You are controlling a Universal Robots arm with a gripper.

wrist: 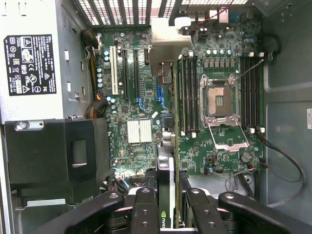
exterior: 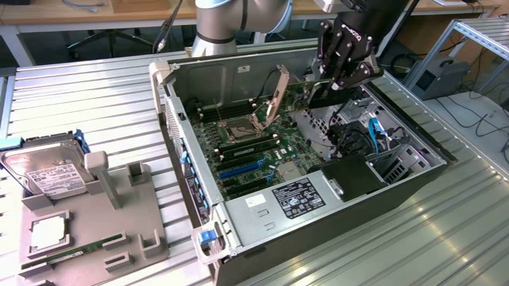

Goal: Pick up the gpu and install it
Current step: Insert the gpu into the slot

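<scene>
The gripper (exterior: 338,83) is clamped on the gpu (wrist: 165,170), its black fingers (wrist: 145,209) pressed to either side of the card's upper edge. The card hangs edge-down inside the open computer case (exterior: 185,179), over the motherboard (exterior: 254,149). Its silver bracket (exterior: 278,89) points toward the case's perforated rear wall. Whether the card's lower edge touches a slot cannot be told.

In the wrist view the card lines up between the expansion slots (wrist: 127,73) and the memory slots (wrist: 189,92). The bare CPU socket (wrist: 219,100) lies beyond them, and the labelled power supply (wrist: 29,63) sits on the opposite side.

The case lies on its side on a ribbed aluminium table (exterior: 95,95). At the exterior view's left a grey fixture (exterior: 95,232) holds a hard drive (exterior: 47,176) and a green RAM stick (exterior: 75,253).

The arm (exterior: 230,21) rises at the far side of the table behind the case, and the wrist reaches down from the upper right. Wooden benches (exterior: 119,9) run along the far wall, and a metal frame (exterior: 477,42) and floor cables stand at the exterior view's right.
</scene>
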